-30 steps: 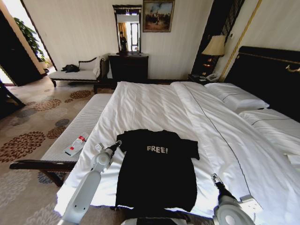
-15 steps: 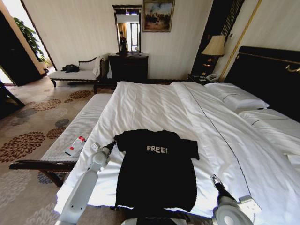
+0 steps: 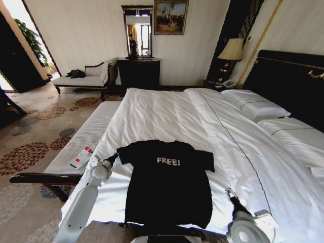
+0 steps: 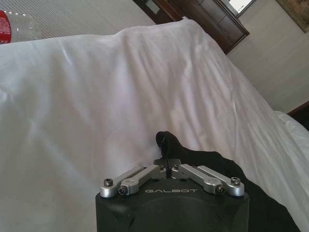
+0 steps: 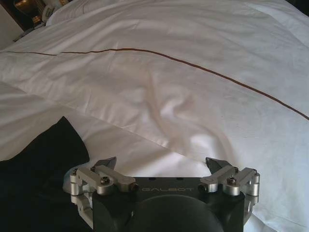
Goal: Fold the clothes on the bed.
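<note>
**A:** Bedroom, white bed (image 3: 167, 116) running away from you toward the dark dresser; headboard on your right. Where does the shirt lie?

**B:** Black T-shirt (image 3: 169, 187) lies flat near the bed's close edge, lettering up, collar pointing away from you, hem toward you. Its long axis runs straight out from your torso, sleeves out to either side.

**A:** Left arm first.

**B:** Your left pincer (image 3: 112, 158) sits at the shirt's left sleeve. In the left wrist view the left pincer (image 4: 165, 159) has its jaws drawn together, with a tuck of black cloth pinched between them; the sleeve edge is lifted into a small peak there.

**A:** And the right?

**B:** Your right pincer (image 3: 229, 193) hovers over bare duvet, jaws wide apart, holding nothing. In the right wrist view the shirt's right sleeve (image 5: 43, 159) lies just beside the pincer, on the side toward the shirt.

**A:** Judgement?

**B:** The left arm is the engaged one; any fold across turns on that sleeve travelling rightward over the long axis.
</note>
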{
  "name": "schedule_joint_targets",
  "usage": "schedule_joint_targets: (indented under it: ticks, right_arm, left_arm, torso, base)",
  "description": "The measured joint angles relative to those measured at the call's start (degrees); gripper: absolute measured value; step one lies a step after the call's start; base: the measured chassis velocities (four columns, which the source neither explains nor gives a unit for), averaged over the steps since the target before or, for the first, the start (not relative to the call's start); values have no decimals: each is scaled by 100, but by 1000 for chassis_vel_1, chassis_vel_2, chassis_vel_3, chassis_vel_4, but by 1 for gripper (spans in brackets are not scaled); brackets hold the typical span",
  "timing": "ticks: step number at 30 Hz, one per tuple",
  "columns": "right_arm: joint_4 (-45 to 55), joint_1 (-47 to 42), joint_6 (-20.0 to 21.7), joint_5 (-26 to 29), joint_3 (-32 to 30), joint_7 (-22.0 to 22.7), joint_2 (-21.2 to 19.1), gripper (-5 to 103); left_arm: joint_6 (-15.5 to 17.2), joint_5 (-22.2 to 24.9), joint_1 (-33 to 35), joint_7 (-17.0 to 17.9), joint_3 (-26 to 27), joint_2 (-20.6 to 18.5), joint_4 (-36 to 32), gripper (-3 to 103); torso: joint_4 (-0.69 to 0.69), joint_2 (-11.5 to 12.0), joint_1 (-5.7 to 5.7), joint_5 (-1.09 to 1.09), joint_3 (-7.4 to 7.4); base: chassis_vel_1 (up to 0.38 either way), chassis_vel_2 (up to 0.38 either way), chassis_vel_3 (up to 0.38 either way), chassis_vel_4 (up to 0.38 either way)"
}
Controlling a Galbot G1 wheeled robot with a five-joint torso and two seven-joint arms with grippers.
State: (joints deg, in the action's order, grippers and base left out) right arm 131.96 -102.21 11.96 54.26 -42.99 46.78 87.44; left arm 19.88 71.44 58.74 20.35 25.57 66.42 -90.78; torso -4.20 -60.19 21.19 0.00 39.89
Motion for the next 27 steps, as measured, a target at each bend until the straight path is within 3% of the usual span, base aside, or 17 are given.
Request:
schedule_joint_targets:
  ticks: [4, 7, 9, 10, 16, 22, 23, 27]
  right_arm:
    - [-202, 236, -160, 208, -45, -171, -98, 100]
    - [-360, 515, -253, 398, -133, -330, -263, 100]
    - [-392, 572, -261, 426, -158, -368, -314, 100]
    - [-406, 595, -264, 437, -168, -385, -335, 100]
    - [-955, 1140, -326, 622, -445, -663, -807, 100]
    - [-1429, 1637, -331, 981, -507, -760, -1045, 100]
    - [-1502, 1690, -331, 1232, -604, -849, -1072, 100]
    - [-1643, 1787, -335, 1591, -662, -1070, -1126, 100]
  left_arm:
    - [-5, -77, 85, 47, 29, 3, 38, -3]
    - [-54, -119, 237, 89, 173, -18, -30, 11]
    - [-64, -119, 282, 94, 222, -37, -72, 11]
    - [-68, -119, 302, 95, 246, -45, -93, 17]
    - [-110, 134, 899, 227, 985, -337, -691, 44]
    - [-346, 94, 1364, 331, 1442, -437, -1066, 60]
    - [-428, 176, 1345, 329, 1466, -431, -1200, 71]
    - [-530, 475, 1346, 290, 1540, -408, -1583, 77]
  torso:
    - [0, 0, 0, 0, 0]
    - [2, 0, 0, 1, 1]
    - [2, 0, 0, 1, 1]
    - [2, 0, 0, 1, 1]
    - [1, 0, 0, 1, 1]
    - [6, 0, 0, 0, 1]
    - [5, 1, 0, 1, 1]
    - [-8, 0, 1, -2, 0]
  base:
    - [0, 0, 0, 0]
    - [0, 0, 0, 0]
    - [0, 0, 0, 0]
    - [0, 0, 0, 0]
    - [0, 0, 0, 0]
    - [0, 0, 0, 0]
    - [0, 0, 0, 0]
    - [0, 0, 0, 0]
